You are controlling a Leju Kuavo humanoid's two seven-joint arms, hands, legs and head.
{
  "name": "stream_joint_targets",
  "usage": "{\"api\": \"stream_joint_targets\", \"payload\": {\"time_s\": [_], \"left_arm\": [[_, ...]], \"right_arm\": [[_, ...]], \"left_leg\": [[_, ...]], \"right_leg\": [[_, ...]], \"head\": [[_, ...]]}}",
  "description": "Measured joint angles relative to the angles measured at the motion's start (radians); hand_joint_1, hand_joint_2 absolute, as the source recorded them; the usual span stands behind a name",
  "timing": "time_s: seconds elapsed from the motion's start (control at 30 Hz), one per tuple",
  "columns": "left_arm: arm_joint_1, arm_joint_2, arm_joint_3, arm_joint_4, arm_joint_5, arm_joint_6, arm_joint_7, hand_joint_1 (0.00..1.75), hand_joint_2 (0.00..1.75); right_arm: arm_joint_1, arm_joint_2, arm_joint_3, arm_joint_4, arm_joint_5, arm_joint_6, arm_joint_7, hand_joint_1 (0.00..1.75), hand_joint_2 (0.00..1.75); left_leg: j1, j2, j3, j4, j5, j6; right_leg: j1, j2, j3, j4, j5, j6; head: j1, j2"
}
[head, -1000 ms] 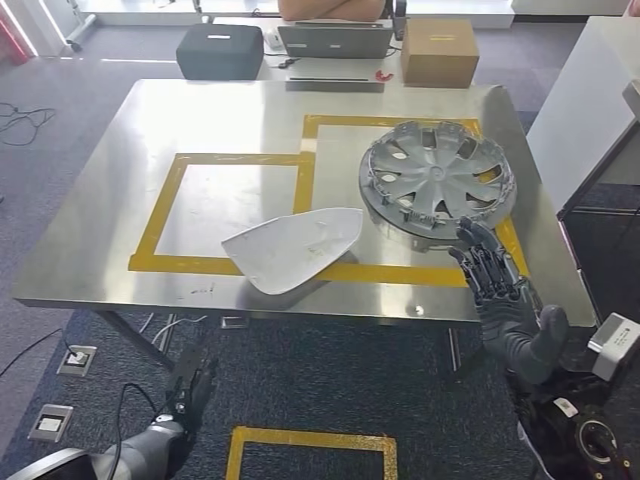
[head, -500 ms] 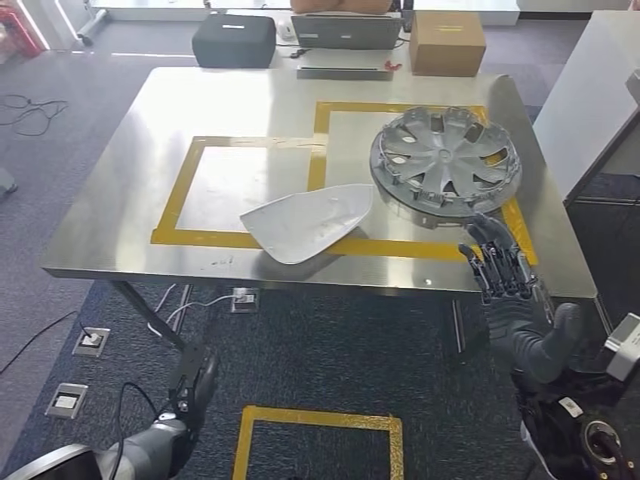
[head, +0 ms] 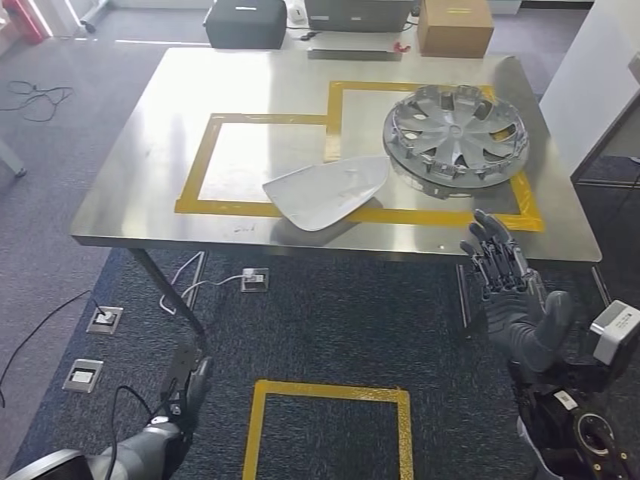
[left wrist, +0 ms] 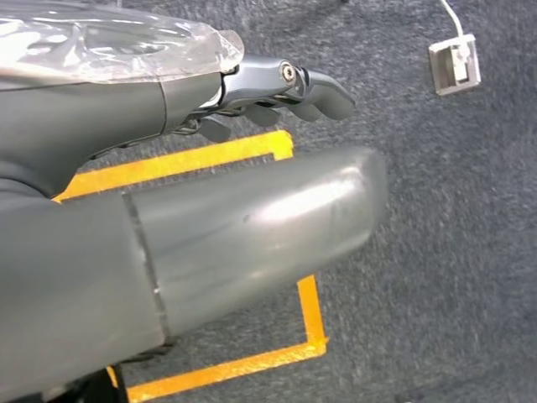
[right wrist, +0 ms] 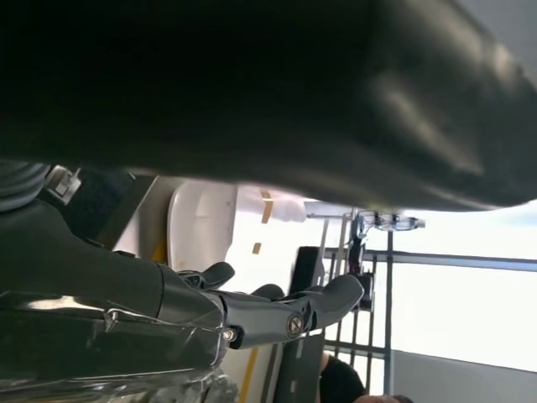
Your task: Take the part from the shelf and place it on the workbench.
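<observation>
A grey wheel cover [head: 454,133] lies flat on the steel workbench [head: 151,150], at its right side over the yellow tape outline. Beside it, toward the middle, rests a white curved panel [head: 326,190] across the front tape line. My right hand [head: 513,290] hovers below the bench's front right edge with fingers spread and nothing in it; its fingers [right wrist: 285,311] also appear in the right wrist view. My left hand [head: 189,390] hangs low over the carpet, fingers loosely extended and holding nothing; its fingers [left wrist: 298,88] show in the left wrist view.
A black case [head: 245,22], a laptop [head: 355,15] and a cardboard box [head: 453,25] stand beyond the bench's far edge. A white counter [head: 596,80] stands at the right. Yellow floor tape [head: 332,420] and floor sockets [head: 106,320] lie on the carpet below.
The whole picture has shifted: the bench now sits farther away and higher in the frame, so the camera has backed off. Both hands remain empty, the right one's fingertips still overlapping the bench edge in view.
</observation>
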Motion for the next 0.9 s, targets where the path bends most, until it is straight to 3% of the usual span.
{"api": "stream_joint_targets", "payload": {"time_s": [0.03, 0.07, 0.1, 0.17, 0.2, 0.23, 0.27, 0.3, 0.37, 0.4, 0.47, 0.53, 0.57, 0.6, 0.67, 0.7, 0.73, 0.77, 0.8, 0.83, 0.87, 0.9], "left_arm": [[0.003, 0.000, 0.001, 0.000, 0.000, 0.000, 0.000, 0.00, 0.00], [0.005, 0.001, 0.002, 0.000, 0.001, 0.000, -0.001, 0.00, 0.00], [0.006, 0.001, 0.003, 0.000, 0.001, 0.000, -0.001, 0.00, 0.00], [0.008, 0.002, 0.006, 0.000, 0.001, 0.000, -0.001, 0.00, 0.00], [0.009, 0.003, 0.008, 0.000, 0.001, 0.000, -0.002, 0.00, 0.00], [0.010, 0.003, 0.009, 0.000, 0.001, 0.000, -0.002, 0.00, 0.00], [0.011, 0.003, 0.010, 0.000, 0.001, 0.000, -0.002, 0.00, 0.00], [0.012, 0.003, 0.011, 0.000, 0.001, 0.000, -0.002, 0.00, 0.00], [0.012, 0.001, 0.011, 0.000, 0.001, 0.000, -0.002, 0.00, 0.00], [0.012, 0.000, 0.012, 0.000, 0.001, 0.000, -0.003, 0.00, 0.00], [0.012, 0.000, 0.012, 0.000, 0.001, 0.000, -0.003, 0.00, 0.00], [0.014, 0.001, 0.013, 0.000, 0.001, 0.000, -0.004, 0.00, 0.00], [0.015, 0.002, 0.013, 0.000, 0.002, 0.000, -0.005, 0.00, 0.00], [0.016, 0.002, 0.014, 0.000, 0.002, 0.001, -0.005, 0.00, 0.00], [0.017, 0.004, 0.015, 0.000, 0.003, 0.002, -0.006, 0.00, 0.00], [0.017, 0.005, 0.015, 0.000, 0.002, 0.003, -0.006, 0.00, 0.00], [0.017, 0.006, 0.015, 0.000, 0.002, 0.003, -0.006, 0.00, 0.00], [0.017, 0.006, 0.015, 0.000, 0.002, 0.003, -0.006, 0.00, 0.00], [0.017, 0.007, 0.016, 0.000, 0.001, 0.003, -0.006, 0.00, 0.00], [0.017, 0.007, 0.016, 0.000, 0.001, 0.003, -0.006, 0.00, 0.00], [0.016, 0.006, 0.016, 0.000, 0.001, 0.003, -0.006, 0.00, 0.00], [0.015, 0.006, 0.016, 0.000, 0.001, 0.003, -0.006, 0.00, 0.00]], "right_arm": [[0.003, 0.000, 0.000, 0.004, -0.004, 0.004, -0.002, 0.00, 0.00], [0.006, 0.000, 0.000, 0.007, -0.006, 0.007, -0.003, 0.00, 0.00], [0.009, 0.000, -0.001, 0.010, -0.007, 0.009, -0.004, 0.00, 0.00], [0.011, 0.000, -0.001, 0.015, -0.008, 0.012, -0.005, 0.00, 0.00], [0.011, 0.000, -0.001, 0.018, -0.008, 0.012, -0.005, 0.00, 0.00], [0.012, 0.000, -0.002, 0.021, -0.008, 0.012, -0.005, 0.00, 0.00], [0.012, 0.000, -0.002, 0.024, -0.009, 0.012, -0.005, 0.00, 0.00], [0.013, 0.000, -0.002, 0.026, -0.009, 0.012, -0.005, 0.00, 0.00], [0.012, 0.000, -0.003, 0.028, -0.009, 0.013, -0.005, 0.00, 0.00], [0.012, 0.000, -0.004, 0.029, -0.009, 0.013, -0.006, 0.00, 0.00], [0.013, 0.000, -0.007, 0.029, -0.008, 0.013, -0.006, 0.00, 0.00], [0.015, 0.000, -0.008, 0.029, -0.005, 0.013, -0.005, 0.00, 0.00], [0.015, 0.000, -0.009, 0.030, -0.003, 0.013, -0.004, 0.00, 0.00], [0.015, 0.001, -0.010, 0.030, 0.000, 0.013, -0.004, 0.00, 0.00], [0.015, 0.003, -0.011, 0.031, 0.003, 0.014, -0.001, 0.00, 0.00], [0.016, 0.004, -0.011, 0.032, 0.004, 0.014, 0.000, 0.00, 0.00], [0.016, 0.006, -0.011, 0.033, 0.005, 0.014, 0.001, 0.00, 0.00], [0.016, 0.007, -0.011, 0.033, 0.006, 0.014, 0.001, 0.00, 0.00], [0.016, 0.008, -0.011, 0.034, 0.006, 0.014, 0.001, 0.00, 0.00], [0.016, 0.008, -0.011, 0.034, 0.007, 0.014, 0.001, 0.00, 0.00], [0.015, 0.009, -0.012, 0.034, 0.007, 0.014, 0.001, 0.00, 0.00], [0.015, 0.009, -0.013, 0.034, 0.008, 0.014, 0.001, 0.00, 0.00]], "left_leg": [[-0.002, 0.002, -0.009, 0.001, 0.007, 0.011], [-0.003, 0.004, -0.019, 0.001, 0.016, 0.023], [-0.005, 0.007, -0.029, 0.000, 0.025, 0.035], [-0.013, 0.008, -0.051, 0.001, 0.042, 0.048], [-0.018, 0.008, -0.063, 0.002, 0.051, 0.051], [-0.022, 0.008, -0.074, 0.002, 0.060, 0.052], [-0.026, 0.007, -0.084, 0.004, 0.067, 0.053], [-0.030, 0.007, -0.093, 0.005, 0.074, 0.053], [-0.033, 0.007, -0.105, 0.006, 0.087, 0.050], [-0.034, 0.007, -0.109, 0.007, 0.094, 0.046], [-0.030, 0.008, -0.116, 0.003, 0.112, 0.034], [-0.029, 0.008, -0.124, 0.000, 0.117, 0.022], [-0.029, 0.007, -0.134, 0.016, 0.096, 0.017], [-0.028, 0.006, -0.151, 0.054, 0.057, 0.011], [-0.022, 0.005, -0.199, 0.187, -0.042, 0.000], [-0.018, 0.005, -0.218, 0.255, -0.071, -0.007], [-0.014, 0.005, -0.225, 0.301, -0.076, -0.012], [-0.009, 0.005, -0.215, 0.313, -0.058, -0.018], [-0.004, 0.005, -0.186, 0.289, -0.026, -0.024], [0.002, 0.006, -0.143, 0.232, 0.004, -0.030], [0.005, 0.005, -0.094, 0.162, 0.016, -0.037], [0.005, 0.002, -0.058, 0.103, 0.016, -0.034]], "right_leg": [[-0.003, 0.001, -0.009, 0.008, -0.010, 0.005], [-0.006, 0.001, -0.021, 0.032, -0.038, 0.008], [-0.008, 0.002, -0.039, 0.079, -0.083, 0.010], [-0.007, 0.004, -0.077, 0.223, -0.184, 0.009], [-0.005, 0.005, -0.087, 0.287, -0.211, 0.008], [-0.002, 0.005, -0.083, 0.321, -0.214, 0.005], [0.002, 0.006, -0.062, 0.318, -0.196, 0.000], [0.006, 0.006, -0.023, 0.274, -0.166, -0.007], [0.018, 0.008, 0.079, 0.121, -0.127, -0.028], [0.023, 0.008, 0.120, 0.051, -0.123, -0.037], [0.031, 0.009, 0.153, -0.014, -0.127, -0.044], [0.029, 0.008, 0.145, -0.030, -0.105, -0.049], [0.026, 0.006, 0.138, -0.037, -0.092, -0.054], [0.021, 0.004, 0.128, -0.043, -0.079, -0.059], [0.019, 0.003, 0.100, -0.041, -0.059, -0.064], [0.019, 0.003, 0.085, -0.037, -0.050, -0.064], [0.018, 0.002, 0.069, -0.032, -0.042, -0.061], [0.016, 0.002, 0.052, -0.024, -0.035, -0.058], [0.013, 0.002, 0.037, -0.016, -0.029, -0.054], [0.011, 0.002, 0.022, -0.005, -0.025, -0.049], [0.011, 0.002, 0.008, 0.007, -0.022, -0.043], [0.011, 0.002, -0.003, 0.016, -0.018, -0.037]], "head": [[0.002, 0.000], [0.005, 0.000], [0.007, 0.000], [0.012, 0.000], [0.014, 0.000], [0.014, 0.000], [0.015, 0.000], [0.015, 0.000], [0.014, 0.000], [0.013, 0.000], [0.012, 0.000], [0.014, 0.000], [0.013, 0.000], [0.012, 0.000], [0.007, 0.000], [0.005, 0.000], [0.004, 0.000], [0.004, 0.000], [0.003, 0.000], [0.002, 0.000], [-0.001, 0.000], [-0.003, 0.000]]}}
